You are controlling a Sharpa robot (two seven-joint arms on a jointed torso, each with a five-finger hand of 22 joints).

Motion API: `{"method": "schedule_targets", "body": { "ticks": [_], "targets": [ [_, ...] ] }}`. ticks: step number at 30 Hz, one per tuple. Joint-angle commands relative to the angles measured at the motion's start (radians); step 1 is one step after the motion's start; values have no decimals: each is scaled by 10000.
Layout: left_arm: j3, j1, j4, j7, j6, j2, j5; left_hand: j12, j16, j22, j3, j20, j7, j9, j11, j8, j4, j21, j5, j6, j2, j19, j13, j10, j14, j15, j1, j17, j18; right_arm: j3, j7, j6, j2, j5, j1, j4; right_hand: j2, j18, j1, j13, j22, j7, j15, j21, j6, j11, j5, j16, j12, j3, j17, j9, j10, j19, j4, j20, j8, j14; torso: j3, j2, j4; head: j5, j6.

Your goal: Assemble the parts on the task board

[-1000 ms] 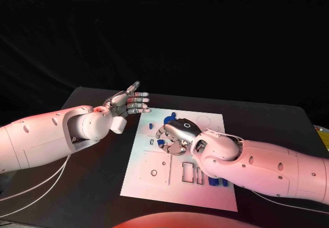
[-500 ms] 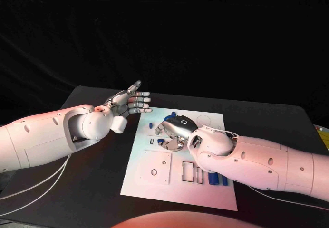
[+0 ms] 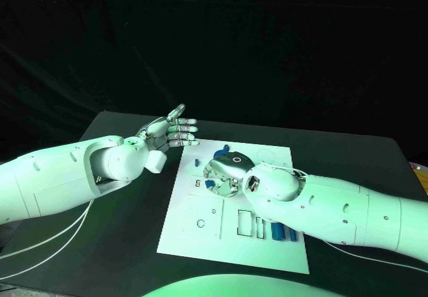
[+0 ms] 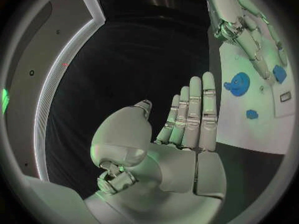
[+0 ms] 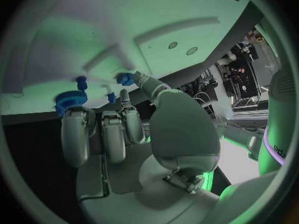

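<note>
Head view: the white rectangular task board (image 3: 209, 238) is laid flat in the middle of the black table (image 3: 357, 154), long side running away from the robot. The silver left hand (image 3: 169, 133) is held off the board's far-left corner, above bare table, fingers straight and side by side, nothing gripped. The silver right hand (image 3: 225, 176) is lowered over the board's upper-middle area, fingers curled downward; the back of the hand blocks the fingertips, so a grip cannot be told here. A small blue part (image 3: 221, 150) is seen on the board just beyond the right hand, another small blue piece (image 3: 207, 184) at the hand's left edge, and a row of blue bar-shaped parts (image 3: 284, 232) near the board's right edge, partly covered by the white right forearm (image 3: 339, 207). Rectangular cut-outs (image 3: 245, 223) are visible just beside those bars. Left wrist view: the left hand (image 4: 187, 129) is shown flat and empty, fingers extended side by side; past it a blue gear-shaped part (image 4: 237, 83) and two smaller blue pieces (image 4: 251, 114) lie on the board, with the right hand (image 4: 246, 25) hanging over them. Right wrist view: the right hand (image 5: 118, 129) is bent toward the board, a small blue piece (image 5: 126, 77) touching the thumb tip, a blue gear-shaped part (image 5: 70, 98) just beyond the other fingertips; whether anything is actually pinched cannot be told.
</note>
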Motion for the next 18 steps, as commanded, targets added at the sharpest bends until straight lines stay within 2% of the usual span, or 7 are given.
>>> {"method": "schedule_targets", "body": {
  "ticks": [1, 18],
  "targets": [
    [9, 11, 17, 95, 186, 23, -56, 40, 74, -14, -57, -5, 683, -17, 4, 60, -4, -73, 15, -84, -38, 62, -17, -81, -84, 23, 77, 1, 120, -2, -54, 478, 29, -304, -12, -55, 41, -9, 137, 671, 1943, -10, 63, -41, 24, 37, 87, 43, -29, -39, 2634, -19, -1, 271, 9, 87, 33, 1026, 5, -6, -8, 11, -7],
    [9, 11, 9, 77, 182, 31, -56, 40, 74, -14, -57, -5, 683, -17, 4, 60, -4, -73, 15, -84, -38, 62, -17, -81, -84, 23, 77, 1, 120, -10, -25, 637, 161, -344, -96, -202, 142, -16, 155, 712, 1958, -45, 42, -15, 189, 10, 101, 43, 7, -57, 2634, -20, 54, 294, 108, 73, 143, 1026, 1, -6, -10, -3, -36]
  ]
}}
